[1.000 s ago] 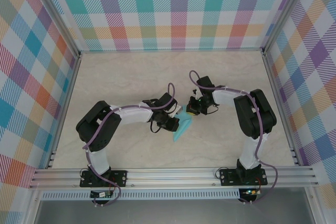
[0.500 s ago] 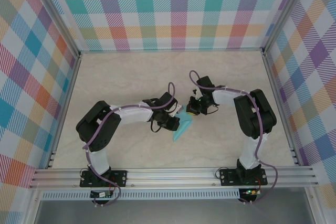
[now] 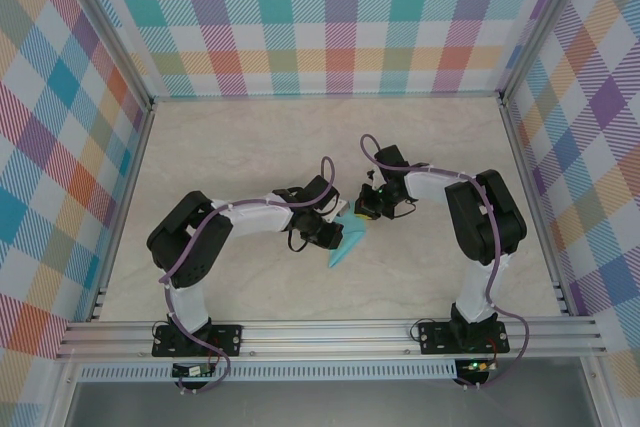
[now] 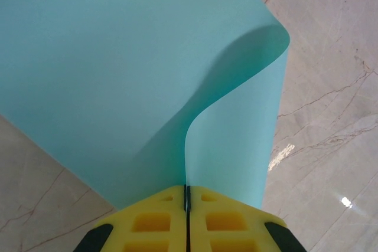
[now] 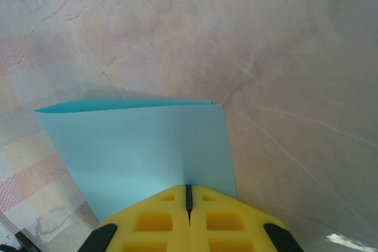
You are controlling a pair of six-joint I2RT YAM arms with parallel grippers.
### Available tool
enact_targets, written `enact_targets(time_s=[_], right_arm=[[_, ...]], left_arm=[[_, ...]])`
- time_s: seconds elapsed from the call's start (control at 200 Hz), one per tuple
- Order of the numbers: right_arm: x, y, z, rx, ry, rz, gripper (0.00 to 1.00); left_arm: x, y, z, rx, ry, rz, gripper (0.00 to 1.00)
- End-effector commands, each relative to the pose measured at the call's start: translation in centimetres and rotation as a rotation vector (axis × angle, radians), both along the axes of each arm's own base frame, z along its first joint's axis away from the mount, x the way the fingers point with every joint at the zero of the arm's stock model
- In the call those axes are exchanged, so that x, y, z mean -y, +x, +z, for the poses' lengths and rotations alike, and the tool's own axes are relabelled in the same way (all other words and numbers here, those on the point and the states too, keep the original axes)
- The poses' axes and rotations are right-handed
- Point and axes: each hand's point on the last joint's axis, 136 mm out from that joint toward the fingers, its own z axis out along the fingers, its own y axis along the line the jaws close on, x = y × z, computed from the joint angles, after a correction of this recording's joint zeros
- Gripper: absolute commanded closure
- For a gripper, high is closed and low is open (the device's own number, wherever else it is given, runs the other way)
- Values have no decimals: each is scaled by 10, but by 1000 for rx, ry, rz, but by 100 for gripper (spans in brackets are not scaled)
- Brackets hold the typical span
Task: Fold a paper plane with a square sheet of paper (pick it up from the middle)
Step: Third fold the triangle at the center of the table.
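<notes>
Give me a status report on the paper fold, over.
Left tool shut on the square sheet of paper. Right tool shut on the same sheet. Sheet curled over, no plane shape yet. Nothing seen in the way.

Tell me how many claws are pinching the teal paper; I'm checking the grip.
2. The left claw is shut on the square sheet of paper just below where it curls over; the right claw is shut on its flat, doubled edge.
</notes>
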Motion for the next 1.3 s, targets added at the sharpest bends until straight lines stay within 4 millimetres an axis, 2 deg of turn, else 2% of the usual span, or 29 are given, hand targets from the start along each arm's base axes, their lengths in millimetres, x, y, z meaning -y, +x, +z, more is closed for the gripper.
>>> enact_targets(time_s=[0.0,0.53,1.1,1.295], right_arm=[[12,-26,-30,-116,-66,2,100],[12,-26,-32,-120,-73,4,100],[12,-28,-33,-126,-72,2,100],[7,-22,-19,-101,-39,-3,98]], left_arm=[[-5,-2,-11,-25,20,6,94],[-6,-3,7,-29,10,23,93],[-13,-2,-1,-29,41,68,95],[-16,-1,-1,-23,39,94,98]])
